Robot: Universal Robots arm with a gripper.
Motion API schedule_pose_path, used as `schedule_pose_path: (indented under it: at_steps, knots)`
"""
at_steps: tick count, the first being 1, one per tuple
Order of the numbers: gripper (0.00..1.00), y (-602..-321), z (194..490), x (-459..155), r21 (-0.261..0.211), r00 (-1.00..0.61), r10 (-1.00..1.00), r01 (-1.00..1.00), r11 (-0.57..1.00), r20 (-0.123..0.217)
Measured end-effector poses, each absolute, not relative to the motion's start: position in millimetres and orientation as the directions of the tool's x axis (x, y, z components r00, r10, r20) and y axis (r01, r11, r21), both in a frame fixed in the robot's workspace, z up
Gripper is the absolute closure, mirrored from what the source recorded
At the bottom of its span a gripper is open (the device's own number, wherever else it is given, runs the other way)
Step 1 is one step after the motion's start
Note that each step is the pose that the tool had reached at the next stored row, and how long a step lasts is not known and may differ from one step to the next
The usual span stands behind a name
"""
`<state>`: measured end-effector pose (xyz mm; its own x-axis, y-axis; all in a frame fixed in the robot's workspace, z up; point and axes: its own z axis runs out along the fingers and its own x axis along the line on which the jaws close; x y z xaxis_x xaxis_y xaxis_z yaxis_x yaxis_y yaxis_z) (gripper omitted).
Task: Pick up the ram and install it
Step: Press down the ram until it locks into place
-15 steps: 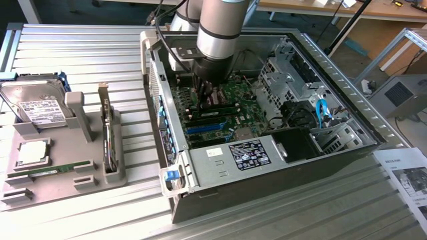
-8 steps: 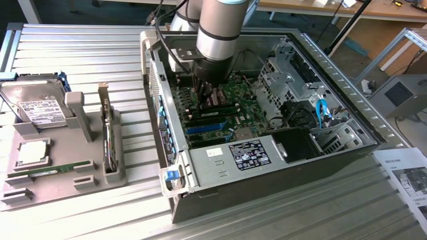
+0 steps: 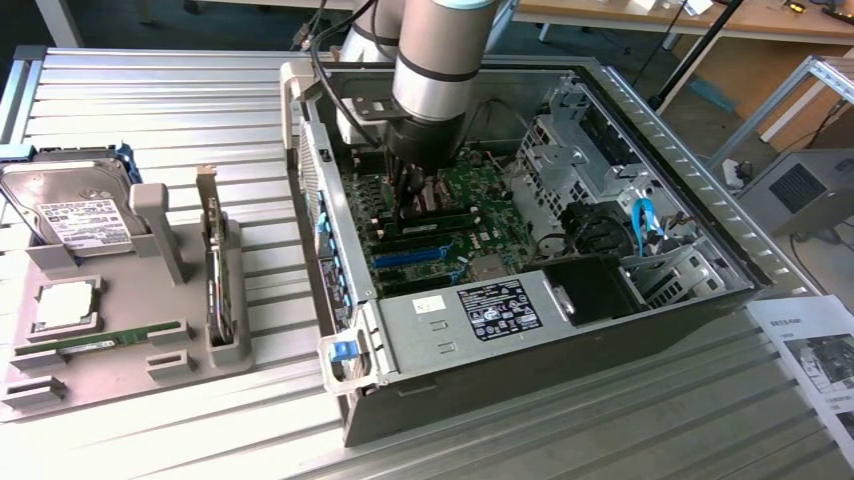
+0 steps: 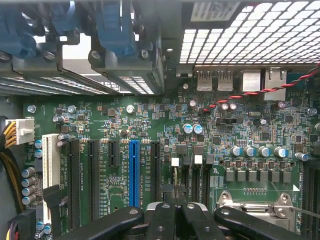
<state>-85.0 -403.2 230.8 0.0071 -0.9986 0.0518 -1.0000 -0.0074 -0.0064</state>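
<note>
The surface (image 3: 160, 110) is ribbed grey metal, slatted like roller shutter. Beyond it, at twelve o'clock in the exterior view, runs a wooden bench (image 3: 694, 15), and at three o'clock a grey box (image 3: 801, 195) sits on the floor beside a metal frame. A printed sheet (image 3: 814, 350) lies at four o'clock.

An open computer case (image 3: 534, 250) lies on its side in the middle, its green motherboard (image 3: 454, 200) exposed. At nine o'clock from it sits a grey holder tray (image 3: 120, 330), carrying a silver hard drive (image 3: 74, 210) at its far end, an upright expansion card (image 3: 214, 270) along its near side to the case, and a small square chip (image 3: 64, 305).

The ram (image 3: 100, 340) is in a motherboard slot under the fingers; another stands on edge in the tray at about eight o'clock from the case: a long thin green stick, with small dark chips along it, resting in a slot, well apart from the arm.

The arm (image 3: 441, 60) reaches down into the case. Its fingers (image 4: 175, 210) are pressed together with nothing between them, hovering close above the motherboard near the blue slot (image 4: 134, 170) and the black slots (image 4: 92, 175) beside it.
</note>
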Motion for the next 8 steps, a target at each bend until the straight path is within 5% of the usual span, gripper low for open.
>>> schedule_pose_path:
  at_steps: [8]
  knots:
    - [0.89,-403.1,231.9,-84.9,-0.007,0.007,-0.999,-1.000,-0.007,0.051]
